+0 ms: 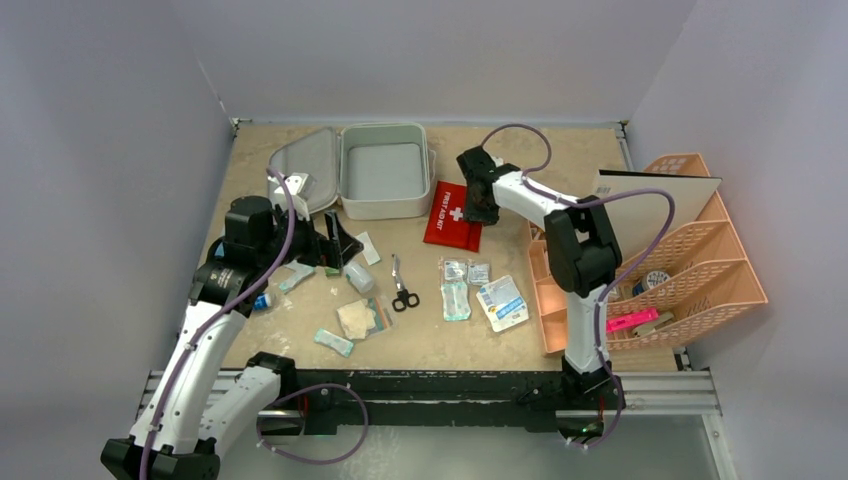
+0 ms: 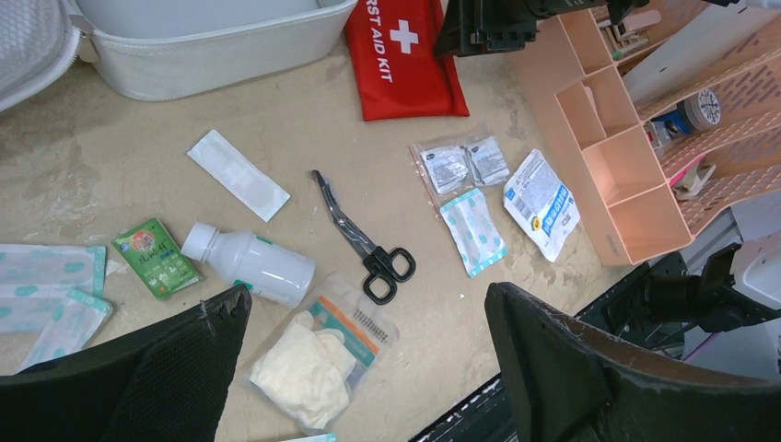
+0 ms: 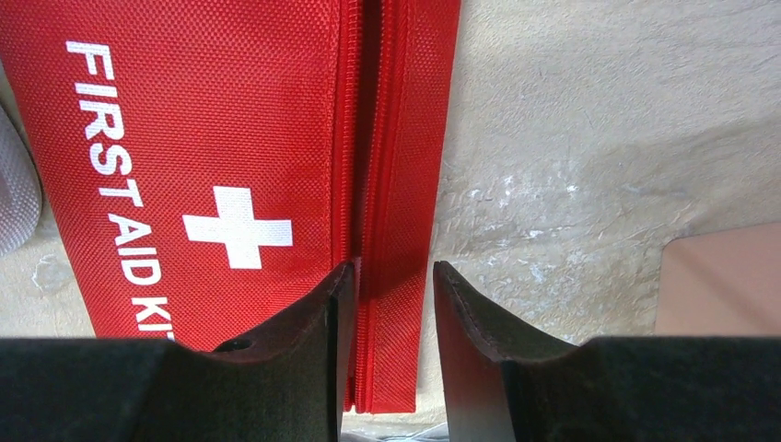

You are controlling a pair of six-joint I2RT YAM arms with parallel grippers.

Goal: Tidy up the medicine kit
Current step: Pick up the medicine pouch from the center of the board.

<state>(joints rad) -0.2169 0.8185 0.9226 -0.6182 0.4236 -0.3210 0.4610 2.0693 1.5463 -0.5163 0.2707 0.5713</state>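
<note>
The medicine kit (image 1: 385,208) lies open at the back of the table, its base empty and its lid (image 1: 305,165) folded out to the left; its white wall (image 2: 212,55) shows in the left wrist view. My right gripper (image 1: 480,205) (image 3: 391,267) is down on the right zipper edge of the red first aid pouch (image 1: 452,215) (image 3: 184,138), its fingers closing around that edge strip. My left gripper (image 1: 335,245) (image 2: 368,293) hovers wide open above a white bottle (image 2: 249,262), a bag of gloves (image 2: 313,354) and black scissors (image 2: 364,239), holding nothing.
Gauze and plaster packets (image 1: 500,300) lie at the front right of the table. A peach lattice organizer (image 1: 680,260) stands along the right edge. Small sachets and a strip (image 2: 238,175) lie left of the scissors. Walls close off three sides.
</note>
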